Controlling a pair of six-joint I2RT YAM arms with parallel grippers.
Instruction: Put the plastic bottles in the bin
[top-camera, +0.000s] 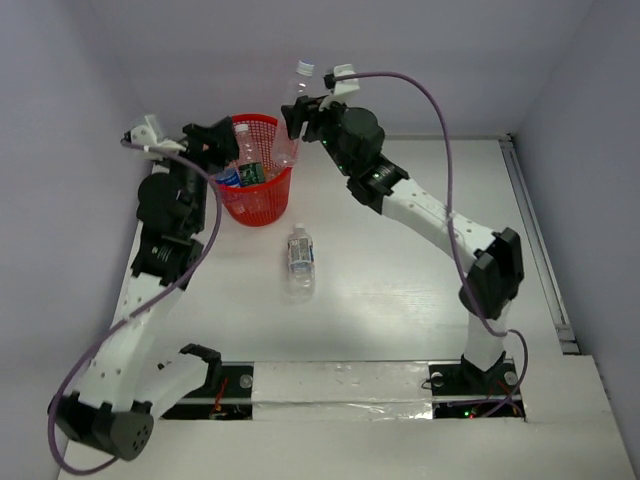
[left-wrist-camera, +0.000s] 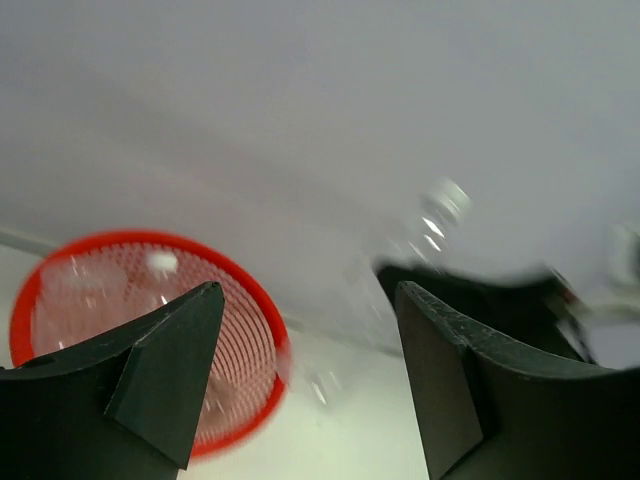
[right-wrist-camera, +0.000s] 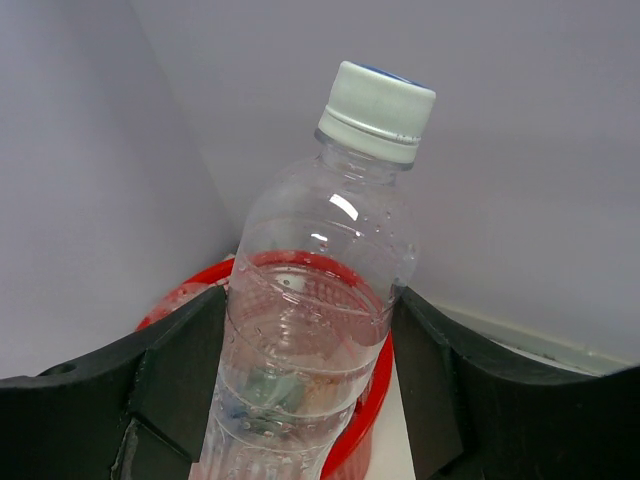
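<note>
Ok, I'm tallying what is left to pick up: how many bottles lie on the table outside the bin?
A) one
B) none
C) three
A: only one clear bottle lies on the table, in front of the bin. A second bottle is off the table, clamped in the right pincer.
</note>
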